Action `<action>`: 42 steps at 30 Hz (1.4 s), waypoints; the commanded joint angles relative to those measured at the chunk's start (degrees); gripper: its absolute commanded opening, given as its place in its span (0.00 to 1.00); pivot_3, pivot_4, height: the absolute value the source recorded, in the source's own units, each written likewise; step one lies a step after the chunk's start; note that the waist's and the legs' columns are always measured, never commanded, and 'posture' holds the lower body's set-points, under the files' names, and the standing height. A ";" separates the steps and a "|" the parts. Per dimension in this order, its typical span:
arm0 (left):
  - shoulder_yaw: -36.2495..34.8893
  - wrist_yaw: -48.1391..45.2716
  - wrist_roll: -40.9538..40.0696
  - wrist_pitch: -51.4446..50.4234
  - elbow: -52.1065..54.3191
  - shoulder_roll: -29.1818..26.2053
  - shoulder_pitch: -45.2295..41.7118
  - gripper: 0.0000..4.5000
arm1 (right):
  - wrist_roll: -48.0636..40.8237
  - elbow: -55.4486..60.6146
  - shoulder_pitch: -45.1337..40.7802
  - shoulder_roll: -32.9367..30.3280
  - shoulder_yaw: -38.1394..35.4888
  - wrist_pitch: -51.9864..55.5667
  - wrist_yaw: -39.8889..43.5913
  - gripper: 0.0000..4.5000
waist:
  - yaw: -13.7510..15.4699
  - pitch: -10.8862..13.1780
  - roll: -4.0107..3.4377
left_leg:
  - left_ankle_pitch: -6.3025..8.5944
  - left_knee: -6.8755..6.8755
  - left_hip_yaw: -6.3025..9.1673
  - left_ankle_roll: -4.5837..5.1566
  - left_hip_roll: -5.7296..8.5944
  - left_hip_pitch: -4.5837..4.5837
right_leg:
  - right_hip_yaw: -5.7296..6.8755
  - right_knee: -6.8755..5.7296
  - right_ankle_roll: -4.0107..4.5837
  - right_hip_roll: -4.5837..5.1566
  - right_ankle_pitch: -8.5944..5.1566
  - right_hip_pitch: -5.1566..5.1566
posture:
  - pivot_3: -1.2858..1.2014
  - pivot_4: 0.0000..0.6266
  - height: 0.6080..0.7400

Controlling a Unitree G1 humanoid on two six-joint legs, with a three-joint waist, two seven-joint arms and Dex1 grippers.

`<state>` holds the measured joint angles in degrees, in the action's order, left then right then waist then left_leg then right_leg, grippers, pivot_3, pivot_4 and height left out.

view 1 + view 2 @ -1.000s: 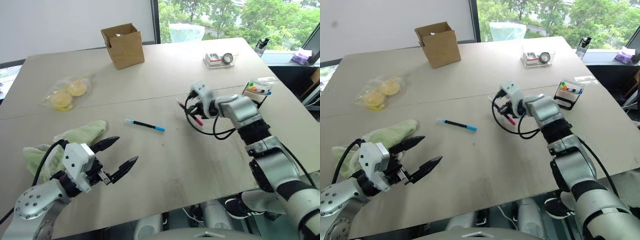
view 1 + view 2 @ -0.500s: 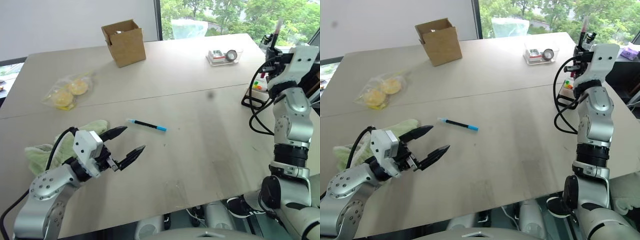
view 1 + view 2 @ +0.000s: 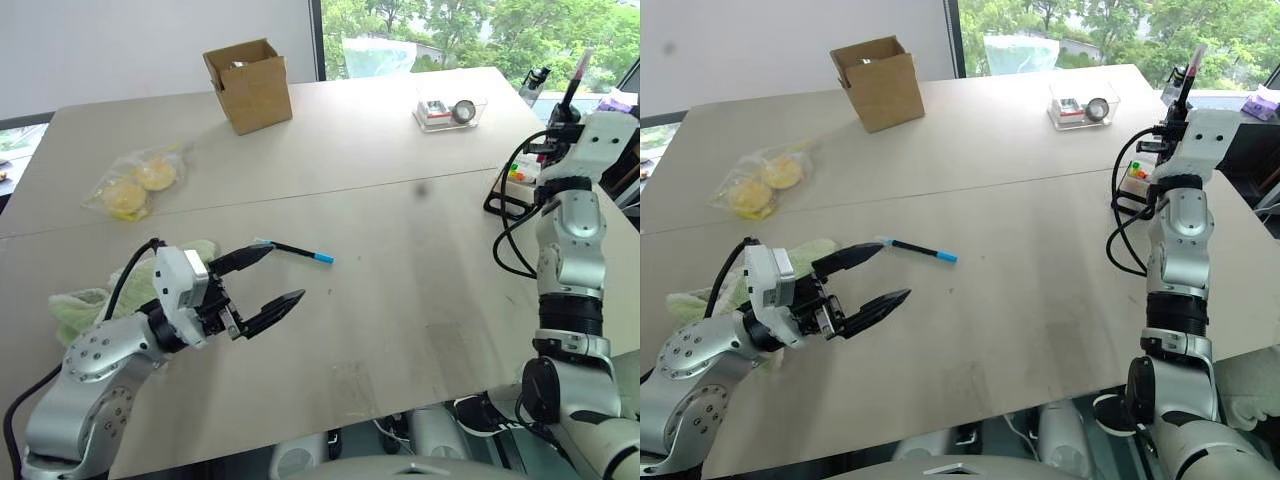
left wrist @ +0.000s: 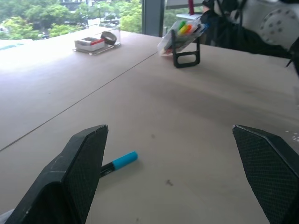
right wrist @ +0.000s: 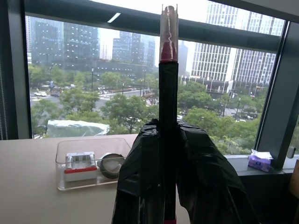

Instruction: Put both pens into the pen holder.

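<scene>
The pen with light blue ends (image 3: 293, 250) lies flat near the middle of the table. My left gripper (image 3: 283, 272) is open and level just in front of it; one fingertip (image 3: 262, 251) almost reaches the pen's near end, and the far end shows beside a finger in the left wrist view (image 4: 122, 160). My right gripper (image 5: 164, 128) is raised at the table's right edge, shut on the pink-ended pen (image 3: 572, 88), which points upward. The pen holder (image 3: 513, 176), a black frame with coloured bits, stands just left of and below that gripper.
A brown cardboard box (image 3: 248, 85) stands at the back left. A clear tray (image 3: 448, 112) with a round metal object sits at the back right. A bag of yellow items (image 3: 135, 185) and a green cloth (image 3: 85, 300) lie on the left.
My right arm has swung from the middle of the table out to the right edge and turned the pink-ended pen upright. My left gripper has crept up to the blue-ended pen.
</scene>
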<state>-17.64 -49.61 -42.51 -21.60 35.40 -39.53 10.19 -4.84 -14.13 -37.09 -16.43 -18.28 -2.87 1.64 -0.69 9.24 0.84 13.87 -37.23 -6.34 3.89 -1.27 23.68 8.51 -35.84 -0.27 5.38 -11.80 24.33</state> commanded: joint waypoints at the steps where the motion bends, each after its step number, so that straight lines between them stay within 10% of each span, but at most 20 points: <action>1: -0.49 -1.39 -3.19 -0.77 2.41 -1.39 -1.51 1.00 | -0.37 0.50 -0.35 -0.88 -0.18 -2.33 -0.52 0.01 | -0.07 0.00 -0.01 | 0.00 -0.01 0.00 0.00 0.00 -0.02 | 0.00 -0.01 0.00 -0.01 0.00 -0.01 | 0.52 0.24 1.00; 11: 1.43 0.66 -3.44 -2.93 1.44 -1.37 -7.86 1.00 | -0.05 -8.70 -2.16 -1.18 0.58 -8.89 -0.76 0.01 | -0.09 0.00 0.00 | -0.01 -0.10 0.20 0.00 -0.01 -0.19 | -0.22 -0.04 0.00 -0.32 0.01 -0.29 | 0.52 0.24 1.00; 21: -0.19 1.12 -2.84 -2.12 1.36 -1.33 -6.16 1.00 | -0.43 -8.38 -0.27 -2.39 1.30 -12.06 0.14 0.98 | 0.00 0.01 -0.01 | -0.01 -0.12 0.17 0.00 -0.01 -0.19 | -0.29 -0.02 0.01 -0.33 0.00 -0.29 | 0.52 0.24 1.00; 32: 2.52 1.56 -0.16 -1.80 -0.82 -0.46 -7.72 1.00 | -1.95 9.34 6.72 -6.90 3.51 0.19 6.38 0.98 | 0.03 0.01 -0.02 | -0.01 -0.14 0.19 0.00 -0.01 -0.27 | -0.31 -0.05 0.01 -0.33 0.00 -0.36 | 0.52 0.24 1.00; 42: 4.10 3.03 1.53 -2.46 -2.01 -0.06 -9.08 1.00 | -9.12 23.98 -6.41 -11.42 15.88 53.52 13.13 0.98 | -0.07 0.01 -0.02 | 0.01 -0.11 0.19 0.01 -0.05 -0.51 | -0.34 -0.07 0.02 -0.33 -0.01 -0.56 | 0.52 0.24 1.00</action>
<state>-13.02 -47.01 -40.99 -24.57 32.72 -39.70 1.62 -14.08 7.13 -39.77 -27.13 -4.41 38.60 16.28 -0.76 9.25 0.82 13.88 -37.34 -6.14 3.90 -1.32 23.18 8.18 -35.91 -0.24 5.06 -11.80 23.77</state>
